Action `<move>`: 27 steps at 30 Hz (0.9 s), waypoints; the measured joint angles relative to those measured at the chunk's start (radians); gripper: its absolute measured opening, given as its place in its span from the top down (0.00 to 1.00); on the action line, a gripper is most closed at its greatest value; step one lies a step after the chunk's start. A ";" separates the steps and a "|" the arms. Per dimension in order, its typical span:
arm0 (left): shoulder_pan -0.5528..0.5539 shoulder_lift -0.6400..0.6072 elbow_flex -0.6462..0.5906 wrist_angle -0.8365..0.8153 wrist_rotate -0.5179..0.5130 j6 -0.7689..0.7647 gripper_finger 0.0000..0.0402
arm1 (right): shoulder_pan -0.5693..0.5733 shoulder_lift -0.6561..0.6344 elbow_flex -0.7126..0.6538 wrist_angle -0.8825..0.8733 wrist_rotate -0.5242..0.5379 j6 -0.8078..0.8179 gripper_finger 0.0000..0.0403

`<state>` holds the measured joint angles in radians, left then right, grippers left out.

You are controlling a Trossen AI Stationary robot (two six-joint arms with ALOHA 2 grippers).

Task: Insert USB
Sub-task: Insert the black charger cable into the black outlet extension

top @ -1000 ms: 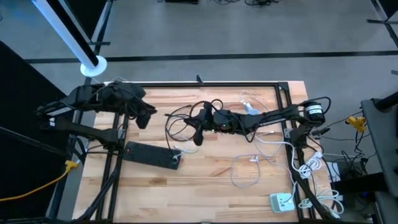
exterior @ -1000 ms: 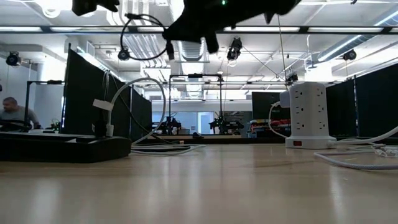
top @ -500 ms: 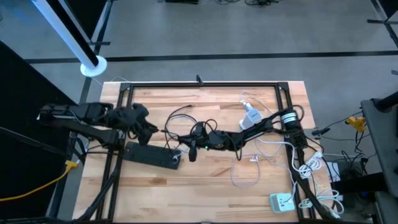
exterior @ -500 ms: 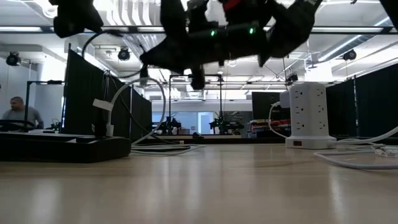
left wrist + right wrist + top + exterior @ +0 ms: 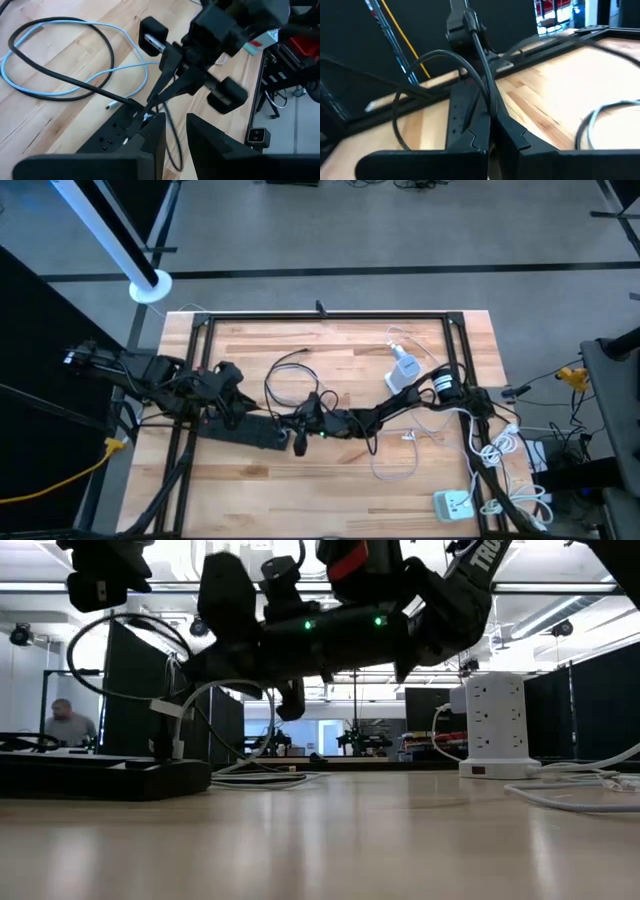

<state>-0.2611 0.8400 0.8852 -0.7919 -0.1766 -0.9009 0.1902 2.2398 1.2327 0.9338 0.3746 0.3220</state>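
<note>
A black power strip (image 5: 245, 428) lies flat on the table's left half. My right gripper (image 5: 298, 442) hangs just off the strip's right end, shut on a black cable (image 5: 480, 60) that loops toward the far edge (image 5: 285, 375). The fingers hide the cable's USB end. My left gripper (image 5: 240, 408) is open above the strip's middle; the left wrist view shows its fingers (image 5: 150, 137) over the strip (image 5: 112, 137), and I see no contact. A pale blue-white cable (image 5: 115, 67) lies looped on the wood beside the strip. My right gripper pinches the black cable (image 5: 487, 107) between its two fingers, close to the cable's end. The fingers (image 5: 160, 92) slant down from the table's right toward the strip's right end. Behind the fingers, the cable rises in a slack loop, clear of the table.
A white socket tower (image 5: 403, 370) stands at the far right, with white cables (image 5: 395, 455) and a white adapter (image 5: 452, 504) on the near right. A black frame (image 5: 320, 315) runs round the table. A person (image 5: 65, 725) sits in the room beyond.
My right gripper has carried the black cable toward the near edge and leftward, sinking to the power strip's right end; the cable's loop has followed. My left gripper has moved toward the near edge until it stands over the strip.
</note>
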 joint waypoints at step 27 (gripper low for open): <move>0.000 0.012 -0.022 0.014 0.000 -0.028 0.84 | -0.056 -0.197 -0.100 0.135 0.321 -0.307 1.00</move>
<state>-0.2611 0.8521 0.8628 -0.7782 -0.1768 -0.9292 0.1341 2.0432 1.1326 1.0686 0.6960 0.0148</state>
